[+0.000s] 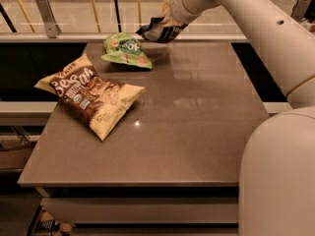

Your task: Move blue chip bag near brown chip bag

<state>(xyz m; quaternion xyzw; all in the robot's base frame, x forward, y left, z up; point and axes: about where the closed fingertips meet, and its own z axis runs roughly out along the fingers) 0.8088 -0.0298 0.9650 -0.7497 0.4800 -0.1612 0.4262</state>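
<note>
Camera view (the only view).

- Tool [168, 14]: top centre of frame, at the end of the arm [246, 14] that comes in from the right edge. It is closed on the upper part of the blue chip bag [158, 31]; the fingers are mostly hidden behind the crumpled foil.
- Blue chip bag: hangs from the tool, clear of the desk [197, 132], above its far edge. Nothing else touches it.
- Green bag [125, 50]: flat on the desk, just below and left of the hanging bag, apart from it.
- Brown chip bag [91, 95]: flat in the left-middle of frame, well apart from the tool. Its long axis runs from upper left to lower right, and its pale lower corner points toward frame centre.

Key relation: the brown chip bag lies down and to the left of the tool, with the green bag close to the straight line between them.

Judgement: carry step in hand, placement not yet done. Bare desk to the right of the brown chip bag, near frame centre, looks like the easiest drop spot. A path down through the centre would likely avoid the green bag.
</note>
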